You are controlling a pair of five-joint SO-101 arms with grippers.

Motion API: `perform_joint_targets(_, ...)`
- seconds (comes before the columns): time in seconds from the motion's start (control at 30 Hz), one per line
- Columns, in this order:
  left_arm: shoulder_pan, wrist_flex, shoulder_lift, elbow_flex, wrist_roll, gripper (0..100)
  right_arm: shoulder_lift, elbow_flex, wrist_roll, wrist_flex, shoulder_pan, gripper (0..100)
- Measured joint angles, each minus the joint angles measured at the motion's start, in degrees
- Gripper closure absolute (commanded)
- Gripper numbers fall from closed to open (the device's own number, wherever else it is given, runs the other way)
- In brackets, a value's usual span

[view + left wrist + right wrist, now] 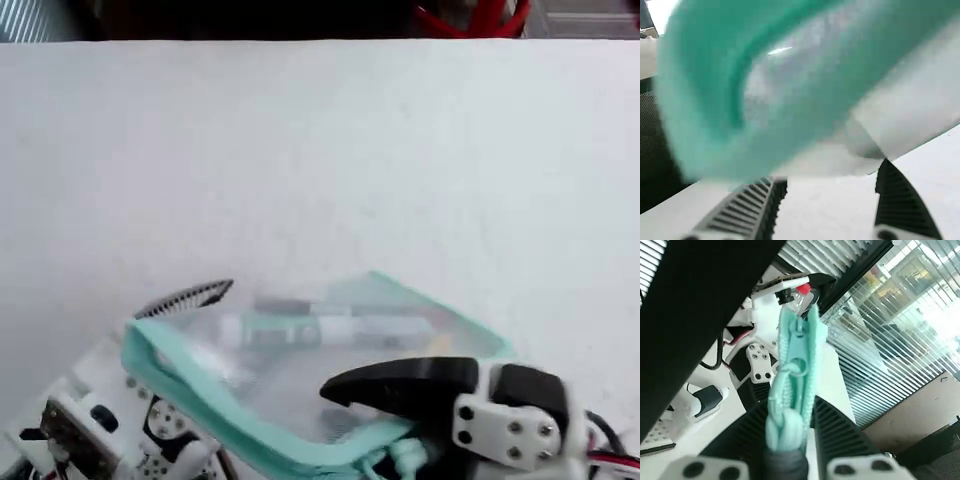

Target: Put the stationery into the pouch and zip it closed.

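Right gripper (pixel 789 409): ribbed pads pressed in from both sides on the teal zip pull cord (pixel 785 432), which was pinched between them. The slider (pixel 797 362) stood just past the fingertips, on the pouch's teal zip edge. In the high view this gripper sat at the near right of the table, with its black finger lying across the pouch's near right corner.

Left gripper (pixel 831 172): fingers (pixel 755 205) were spread wide, with bare table showing between them. Their tips were below the pouch's teal rim, which curved close across the left wrist view. Contact with the rim could not be told. In the high view one ribbed finger stuck out just behind the pouch's left corner.

Pouch (pixel 300 380): clear plastic with teal trim, stretched between the two arms at the near edge of the table. Its near side was lifted toward the arms. The teal rim bowed open in a loop at the left end. How far the zip was run could not be told.

Inside the pouch, along its far side, a pen (pixel 330 328) lay lengthwise. It was blurred, with a pale barrel and a dark section.

Table (pixel 320 150): white surface beyond the pouch. A red object (pixel 470 15) sat past the far edge. Window blinds (pixel 880 340) stood behind in the right wrist view.
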Motion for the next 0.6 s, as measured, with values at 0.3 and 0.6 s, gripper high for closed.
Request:
perform_joint_targets(0.3,3.43,5.10,0.00,-7.47,0.00,72,0.18,1.85,0.44,0.00,0.00,97.9)
perform_joint_targets(0.6,8.09,5.45,-0.09,-10.99,2.11,72,1.05,5.63,-0.97,-1.49,0.00,97.9)
